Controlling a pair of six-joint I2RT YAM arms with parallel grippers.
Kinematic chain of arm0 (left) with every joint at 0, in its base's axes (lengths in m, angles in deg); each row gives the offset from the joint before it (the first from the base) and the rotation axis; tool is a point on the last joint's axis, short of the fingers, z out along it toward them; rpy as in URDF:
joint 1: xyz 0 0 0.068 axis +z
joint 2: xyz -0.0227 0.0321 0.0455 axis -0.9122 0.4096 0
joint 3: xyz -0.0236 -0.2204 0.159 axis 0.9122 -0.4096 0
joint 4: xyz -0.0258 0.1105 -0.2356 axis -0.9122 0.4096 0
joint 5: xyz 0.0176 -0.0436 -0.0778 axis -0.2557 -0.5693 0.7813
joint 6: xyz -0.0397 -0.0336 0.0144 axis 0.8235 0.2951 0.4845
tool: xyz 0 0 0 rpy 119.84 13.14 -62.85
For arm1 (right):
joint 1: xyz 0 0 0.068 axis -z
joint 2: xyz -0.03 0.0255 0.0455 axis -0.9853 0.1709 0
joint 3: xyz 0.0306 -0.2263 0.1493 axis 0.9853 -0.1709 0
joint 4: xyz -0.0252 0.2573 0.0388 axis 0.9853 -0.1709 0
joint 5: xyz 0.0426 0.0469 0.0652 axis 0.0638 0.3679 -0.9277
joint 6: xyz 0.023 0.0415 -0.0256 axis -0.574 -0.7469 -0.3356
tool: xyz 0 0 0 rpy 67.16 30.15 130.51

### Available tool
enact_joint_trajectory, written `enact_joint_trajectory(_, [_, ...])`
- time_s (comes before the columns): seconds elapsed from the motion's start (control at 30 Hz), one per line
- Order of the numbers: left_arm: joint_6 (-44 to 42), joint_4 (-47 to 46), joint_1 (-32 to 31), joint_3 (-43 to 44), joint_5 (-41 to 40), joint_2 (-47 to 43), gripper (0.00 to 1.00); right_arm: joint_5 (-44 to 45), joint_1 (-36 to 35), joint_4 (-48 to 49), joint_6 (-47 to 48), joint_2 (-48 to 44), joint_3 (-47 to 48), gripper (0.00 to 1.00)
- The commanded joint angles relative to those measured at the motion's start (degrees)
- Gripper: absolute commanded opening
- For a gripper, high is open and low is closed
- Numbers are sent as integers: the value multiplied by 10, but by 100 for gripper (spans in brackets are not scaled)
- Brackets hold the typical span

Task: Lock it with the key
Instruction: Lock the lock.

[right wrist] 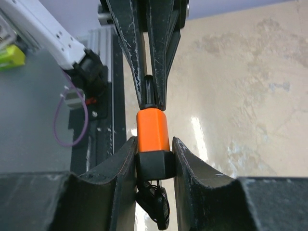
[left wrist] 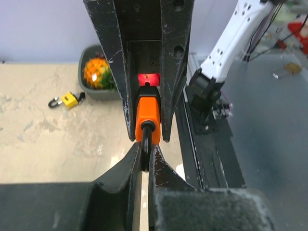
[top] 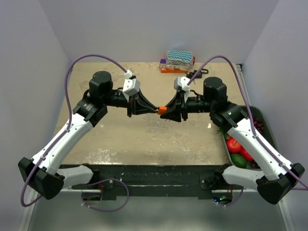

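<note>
**Padlock pinned between both grippers, mid-table**

Near edge: both arm bases sit on the black rail (top: 154,174). The forearms angle inward and meet above the middle of the table (top: 144,142).

Task object: orange padlock (top: 162,110), off the surface and spanning the gap between the two grippers. Its long axis is roughly level and runs left to right across the table. The shackle (left wrist: 146,144) points toward the left arm and the black base toward the right arm.

Left gripper (left wrist: 145,155): fingers narrowed right down, pinching the black shackle loop just past the orange body.

Right gripper (right wrist: 155,155): fingers part-way in, clamped on the flat sides of the padlock's black base end.

A dark bunch hangs beneath the base, likely the key (right wrist: 156,208). It is in shadow and cut off at the frame edge, so I cannot tell whether it is seated in the lock.

Room: bare tabletop lies under and in front of the padlock. A yellow padlock (left wrist: 70,100) lies on the surface toward the right, near the bin (top: 262,118) of toy fruit that stands at the right edge, beside the right forearm.

Far edge: small boxes (top: 180,57) sit against the back wall, well apart from the grippers.
</note>
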Motion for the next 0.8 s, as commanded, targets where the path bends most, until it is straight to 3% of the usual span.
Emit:
enact_joint_trajectory(0.0, [-179, 132, -6, 67, -39, 36, 0, -6, -44, -102, 123, 11, 31, 0])
enact_joint_trajectory(0.17, [-202, 139, -4, 84, -73, 38, 0, 13, -43, -108, 142, 20, 37, 0])
enact_joint_trajectory(0.27, [-155, 109, 9, 84, -102, 38, 0, 53, -43, -69, 130, 19, 31, 0])
enact_joint_trajectory(0.37, [-9, 36, 44, 62, -116, 33, 30, 97, -40, 31, 69, 2, 2, 0])
enact_joint_trajectory(0.4, [73, -6, 55, 42, -122, 29, 47, 110, -39, 59, 34, -1, -7, 0])
enact_joint_trajectory(0.5, [205, -81, 97, -2, -176, 6, 65, 171, -38, 158, -27, -10, -34, 0])
enact_joint_trajectory(0.6, [300, -82, 99, -7, -303, -4, 72, 231, -38, 239, -77, -7, -49, 0])
enact_joint_trajectory(0.67, [349, -82, 100, -7, -335, -1, 74, 275, -39, 286, -93, 2, -56, 0])
enact_joint_trajectory(0.77, [443, -131, 103, -20, -335, 1, 90, 314, -38, 326, -130, 16, -59, 0])
